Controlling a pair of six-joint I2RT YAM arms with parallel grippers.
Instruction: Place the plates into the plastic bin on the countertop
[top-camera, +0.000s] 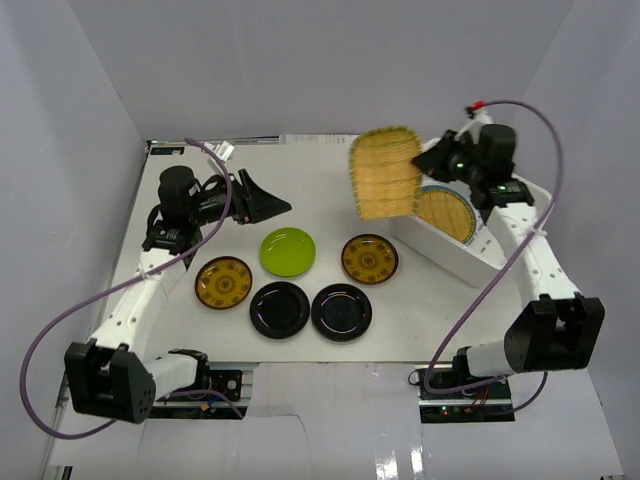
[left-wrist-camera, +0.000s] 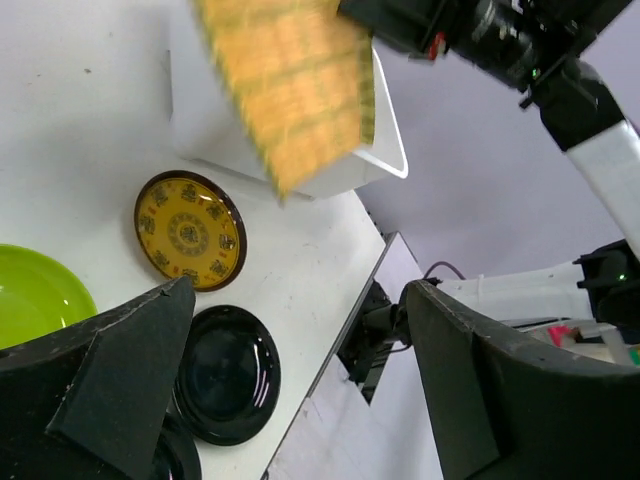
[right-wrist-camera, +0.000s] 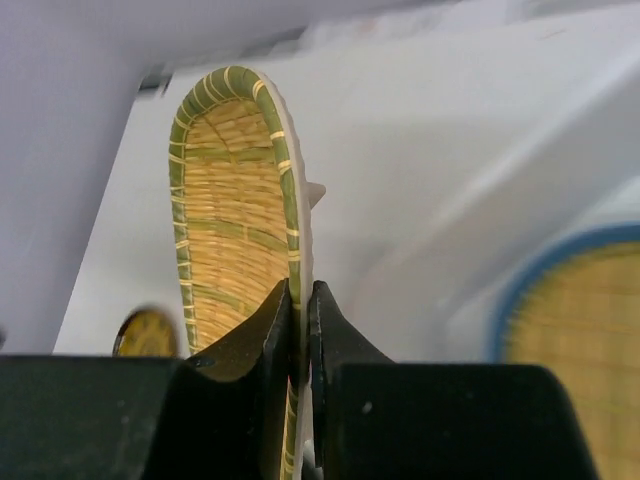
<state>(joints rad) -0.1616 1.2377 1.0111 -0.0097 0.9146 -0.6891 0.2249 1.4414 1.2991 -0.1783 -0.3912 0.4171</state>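
My right gripper (top-camera: 425, 160) is shut on the rim of a woven straw-coloured plate (top-camera: 385, 175) and holds it on edge in the air, just left of the white plastic bin (top-camera: 455, 258). The right wrist view shows the jaws (right-wrist-camera: 300, 295) pinching that plate (right-wrist-camera: 235, 220). Inside the bin lies another woven plate (top-camera: 445, 212) with a light blue rim around it. On the countertop (top-camera: 320, 170) lie a lime green plate (top-camera: 288, 251), two gold-amber plates (top-camera: 223, 282) (top-camera: 370, 259) and two black plates (top-camera: 280, 309) (top-camera: 342, 312). My left gripper (top-camera: 265, 200) is open and empty above the left part of the table.
Pale grey walls close in the table at the back and sides. The arm bases and their cables sit at the near edge. The bin stands at an angle by the right wall, under the right arm.
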